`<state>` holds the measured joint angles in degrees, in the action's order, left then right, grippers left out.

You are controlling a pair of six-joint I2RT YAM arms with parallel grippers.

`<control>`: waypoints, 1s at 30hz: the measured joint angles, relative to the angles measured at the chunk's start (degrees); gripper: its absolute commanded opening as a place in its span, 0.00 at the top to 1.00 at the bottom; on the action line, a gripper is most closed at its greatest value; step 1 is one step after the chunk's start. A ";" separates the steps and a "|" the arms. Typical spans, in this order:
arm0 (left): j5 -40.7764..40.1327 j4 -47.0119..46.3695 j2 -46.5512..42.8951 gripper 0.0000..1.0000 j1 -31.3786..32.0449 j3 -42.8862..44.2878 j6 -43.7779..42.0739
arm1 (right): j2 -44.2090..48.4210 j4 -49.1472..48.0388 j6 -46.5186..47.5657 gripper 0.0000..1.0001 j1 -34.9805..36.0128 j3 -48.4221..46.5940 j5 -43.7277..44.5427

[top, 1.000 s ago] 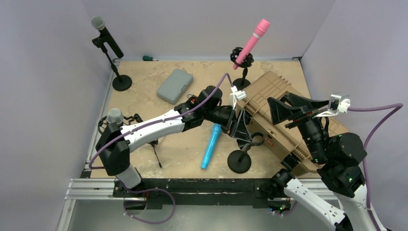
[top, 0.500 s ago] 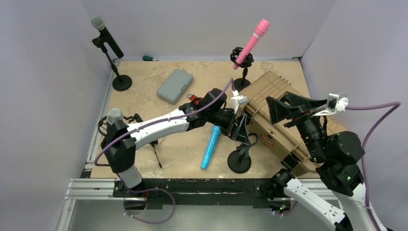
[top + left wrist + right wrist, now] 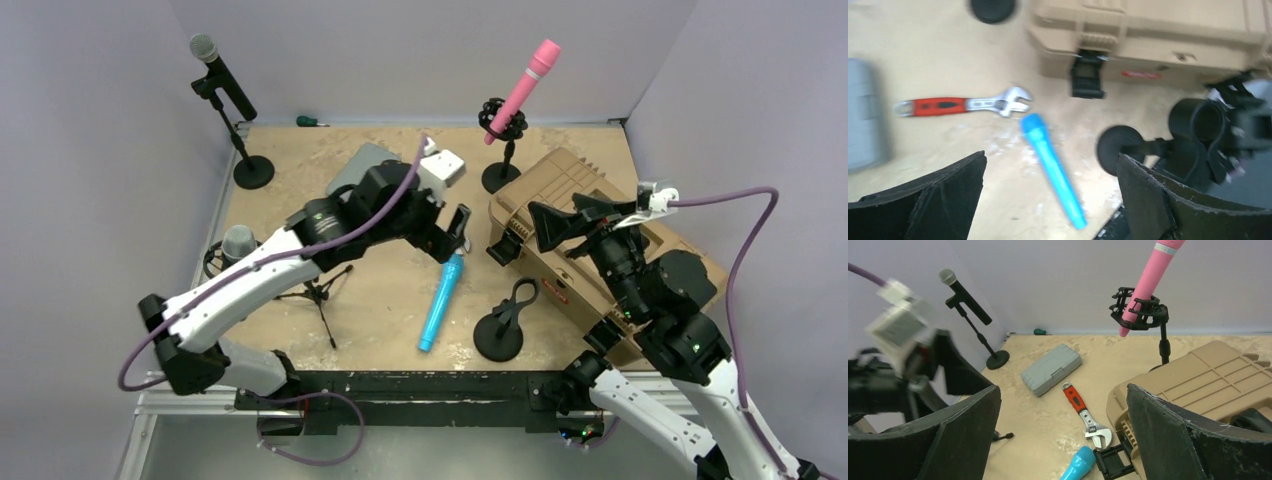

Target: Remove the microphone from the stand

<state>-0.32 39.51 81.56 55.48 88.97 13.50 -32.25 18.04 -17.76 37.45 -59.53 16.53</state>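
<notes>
Currently: sandy bench (image 3: 300,155), pale lilac walls (image 3: 400,50). Blue microphone (image 3: 440,303) lies flat left of tan case (image 3: 575,185). Left tool (image 3: 460,225) and right tool (image 3: 542,228) gape wide, both empty.

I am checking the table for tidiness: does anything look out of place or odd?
The blue microphone lies flat on the table, while the short black stand beside it is empty. Nothing looks spilled or broken.

The top camera looks down on the whole table (image 3: 390,320) from behind. The left wrist view faces down, close; the right wrist looks across. All share the blue mic (image 3: 440,300).
</notes>
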 measured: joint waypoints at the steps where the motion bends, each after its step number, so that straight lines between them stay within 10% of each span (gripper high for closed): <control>1: -3.85 0.68 -2.12 0.00 0.00 0.07 -0.70 | -0.17 0.00 0.00 0.05 0.00 0.13 -0.13; 10: -30.53 3.74 -18.36 0.00 -0.11 -0.26 -3.72 | -6.62 -0.98 0.09 0.07 0.00 0.76 -4.44; 20: -32.00 2.71 -33.99 0.00 -0.11 -3.30 -7.69 | -23.65 -10.05 1.38 0.01 1.03 0.66 -16.02; 30: -37.92 8.31 -40.00 0.00 -0.11 -2.08 -10.21 | -50.25 -22.60 0.22 0.03 22.53 -7.06 -16.33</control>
<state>-38.24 47.81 41.56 55.37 86.89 3.29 -82.50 -4.56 -17.54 59.99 -66.59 0.21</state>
